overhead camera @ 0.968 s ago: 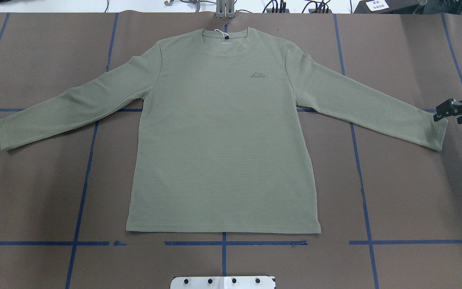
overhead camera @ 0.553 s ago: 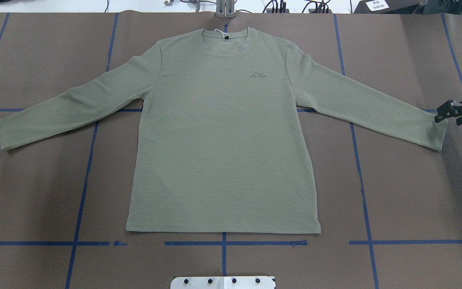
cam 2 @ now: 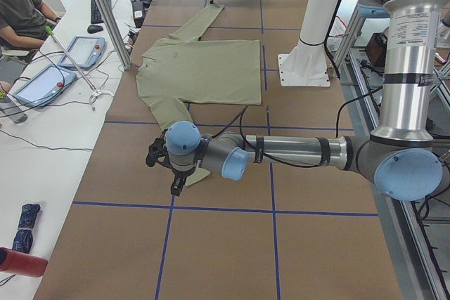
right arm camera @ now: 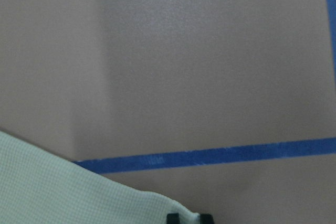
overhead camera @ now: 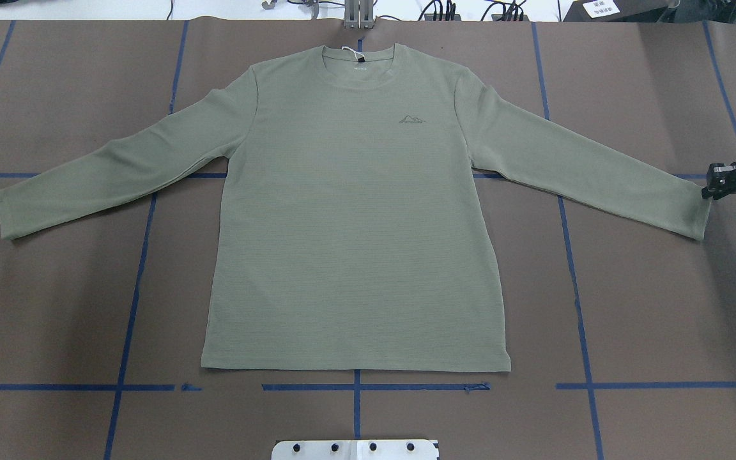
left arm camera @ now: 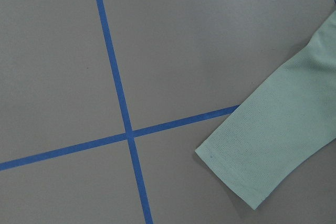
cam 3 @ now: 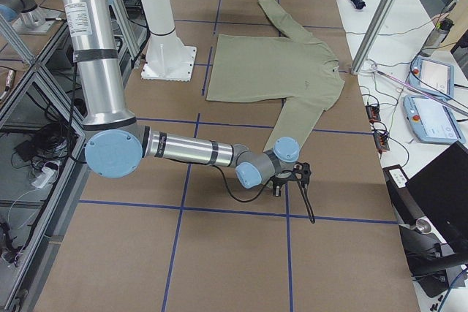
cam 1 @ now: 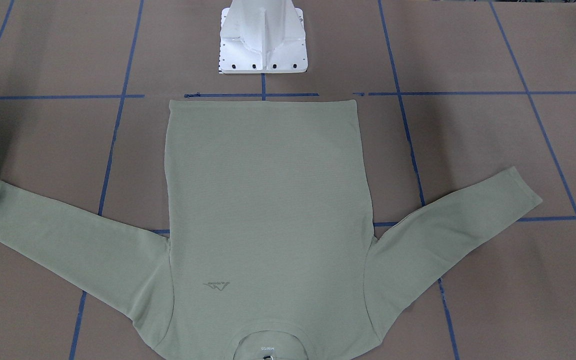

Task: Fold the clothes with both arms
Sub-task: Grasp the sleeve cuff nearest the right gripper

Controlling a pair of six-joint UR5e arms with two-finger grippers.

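As the flat-spread pale sage-green knit shirt (overhead camera: pixel 355 211) is to be folded, its frame-right cuff (overhead camera: pixel 694 214) is met by the right gripper (overhead camera: pixel 713 188), though whether that one is closing cannot be told, nor can the opening of the left gripper (cam 2: pixel 172 179).

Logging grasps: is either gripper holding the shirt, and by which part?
Not yet. The right gripper sits at a cuff of the pale sage-green long-sleeved knit shirt, though whether it is closing cannot be told; the left gripper hangs above the other cuff.

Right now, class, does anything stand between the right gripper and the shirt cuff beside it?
Nothing visible does. The right gripper is at the edge of the cuff of the shirt, whose sleeve lies flat. Around them is only the bare brown table cover and blue tape.
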